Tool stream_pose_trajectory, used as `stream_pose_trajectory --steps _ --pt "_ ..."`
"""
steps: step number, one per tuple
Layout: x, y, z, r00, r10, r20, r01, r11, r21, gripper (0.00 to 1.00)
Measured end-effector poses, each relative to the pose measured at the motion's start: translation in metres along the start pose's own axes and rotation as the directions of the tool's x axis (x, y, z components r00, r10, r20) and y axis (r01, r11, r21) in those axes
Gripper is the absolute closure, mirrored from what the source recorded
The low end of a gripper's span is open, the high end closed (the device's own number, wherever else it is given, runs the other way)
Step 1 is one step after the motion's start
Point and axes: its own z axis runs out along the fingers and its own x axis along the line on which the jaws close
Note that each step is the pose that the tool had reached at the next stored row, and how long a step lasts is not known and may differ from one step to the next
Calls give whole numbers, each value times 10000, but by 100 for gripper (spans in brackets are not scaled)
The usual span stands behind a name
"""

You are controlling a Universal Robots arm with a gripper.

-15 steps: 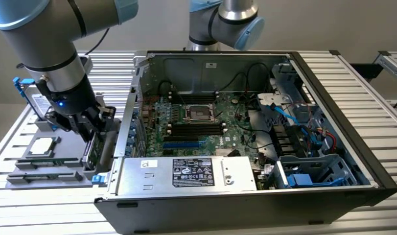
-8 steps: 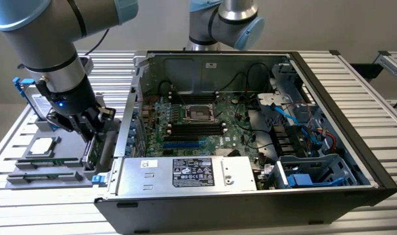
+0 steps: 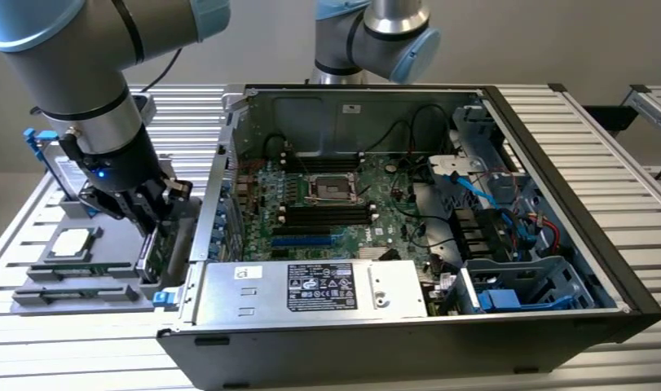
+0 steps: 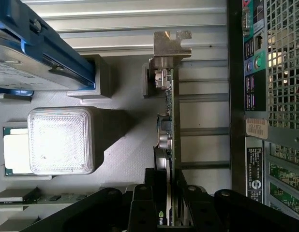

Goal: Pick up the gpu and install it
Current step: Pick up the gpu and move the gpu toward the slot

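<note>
The gpu [image 3: 154, 248] stands on edge in a grey parts holder [image 3: 80, 289], just outside the open computer case [image 3: 308, 114] on the exterior view's left. In the wrist view the gpu [image 4: 171, 121] shows edge-on, a thin green board with its silver end bracket [image 4: 171, 46] at the far end. My gripper [image 3: 145, 213] has come down over the card's top edge. Its black fingers [image 4: 149, 198] stand on either side of the card, and the gripper [image 4: 170, 195] is opening to let go of it. The card's lower edge still sits in the holder.
The holder also carries a CPU [image 3: 72, 242], narrow memory strips [image 3: 80, 273] and a silver hard drive with blue rails [image 3: 47, 159]. The case's perforated rear wall [image 4: 280, 72] stands close beside the card. Blue expansion slots [image 3: 303, 242] lie on the motherboard. A second arm [image 3: 379, 37] rises behind the case.
</note>
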Motion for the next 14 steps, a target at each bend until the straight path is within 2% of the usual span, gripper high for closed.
stream_pose_trajectory --steps 9,11,14 --pt "0 0 0 10000 0 -1 0 10000 -1 73" --pt "-1 -3 0 10000 -1 -11 1 10000 -45 73" --pt "-3 -11 0 10000 -2 -32 1 9999 -162 73"
